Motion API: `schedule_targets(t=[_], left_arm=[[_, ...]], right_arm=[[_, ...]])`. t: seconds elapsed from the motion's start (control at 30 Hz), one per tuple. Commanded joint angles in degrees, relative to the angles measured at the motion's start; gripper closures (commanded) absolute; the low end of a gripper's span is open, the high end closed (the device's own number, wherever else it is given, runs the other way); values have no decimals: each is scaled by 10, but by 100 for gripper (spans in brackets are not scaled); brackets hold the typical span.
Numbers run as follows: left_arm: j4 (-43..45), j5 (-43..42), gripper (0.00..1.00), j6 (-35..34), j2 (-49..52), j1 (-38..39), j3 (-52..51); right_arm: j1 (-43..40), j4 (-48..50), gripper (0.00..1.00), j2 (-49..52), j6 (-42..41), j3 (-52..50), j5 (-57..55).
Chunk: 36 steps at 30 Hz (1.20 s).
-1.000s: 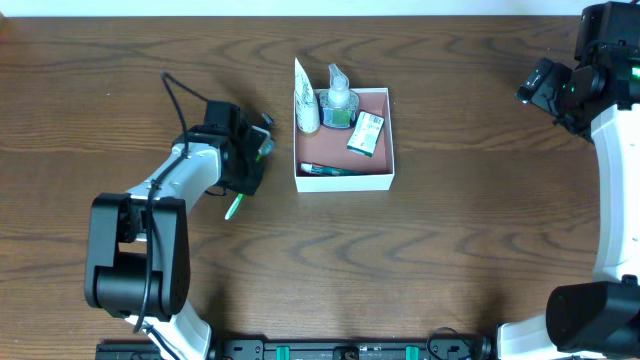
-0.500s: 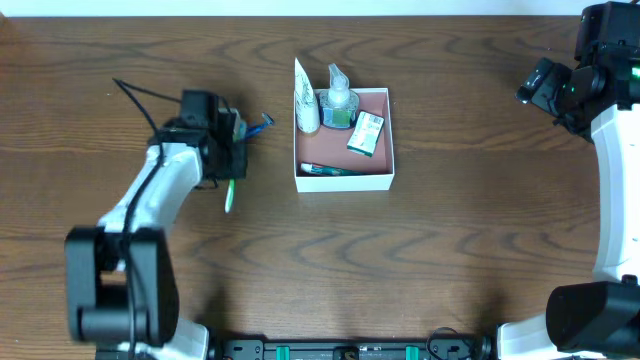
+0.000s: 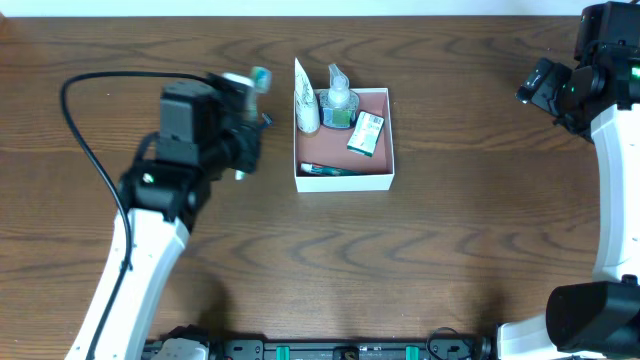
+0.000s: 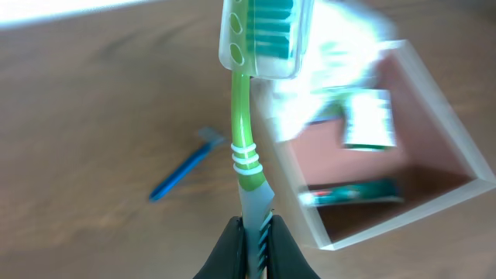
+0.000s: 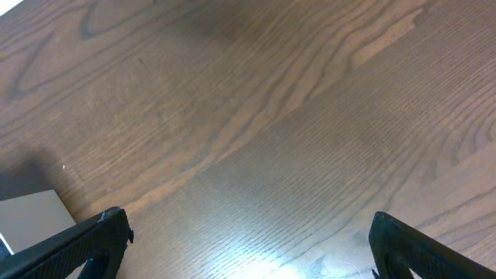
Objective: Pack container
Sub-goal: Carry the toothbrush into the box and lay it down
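The container (image 3: 392,130) is a square white-walled box with a pinkish-brown floor, near the table's middle; its near corner also shows in the left wrist view (image 4: 387,225). My left gripper (image 4: 254,232) is shut on the handle of a green toothbrush (image 4: 246,147) with a clear head cap. It holds the brush raised above the table, just left of the container, and the brush head shows in the overhead view (image 3: 258,77). My right gripper (image 5: 248,232) is open and empty over bare wood at the far right (image 3: 545,90).
Inside the container are a white tube (image 3: 306,100), a clear pump bottle (image 3: 340,95), a green-and-white soap box (image 3: 366,133) and a teal tube (image 3: 325,170). A blue razor (image 4: 182,170) lies on the table left of the container.
My left gripper has lifted the green toothbrush off the table and risen toward the camera. The right arm has not moved.
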<state>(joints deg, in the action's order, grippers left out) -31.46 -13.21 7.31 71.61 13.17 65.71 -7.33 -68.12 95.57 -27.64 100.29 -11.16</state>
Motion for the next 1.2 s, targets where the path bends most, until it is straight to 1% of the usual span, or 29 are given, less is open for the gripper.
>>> schedule_targets(t=[0.0, 0.1, 0.27, 0.4, 0.5, 0.7, 0.77, 0.93, 1.17], left_arm=[[8, -13, 94, 62, -13, 62, 8], [28, -11, 94, 113, -5, 122, 8], [75, 29, 94, 208, 43, 176, 8], [102, 43, 93, 285, 103, 190, 8], [113, 43, 94, 344, 150, 191, 8], [122, 44, 94, 484, 223, 191, 8], [138, 49, 94, 501, 235, 191, 8], [180, 49, 94, 501, 248, 191, 8], [185, 49, 94, 501, 253, 197, 8]], right_arm=[[-2, -1, 1, 0, -6, 1, -2], [-2, -1, 1, 0, -6, 1, -2], [-2, -1, 1, 0, -6, 1, -2], [-2, -1, 1, 0, -6, 1, -2], [-2, -1, 1, 0, -6, 1, -2], [-2, -1, 1, 0, -6, 1, -2], [-2, -1, 1, 0, -6, 1, -2], [-2, -1, 1, 0, -6, 1, -2], [-2, -1, 1, 0, -6, 1, -2]])
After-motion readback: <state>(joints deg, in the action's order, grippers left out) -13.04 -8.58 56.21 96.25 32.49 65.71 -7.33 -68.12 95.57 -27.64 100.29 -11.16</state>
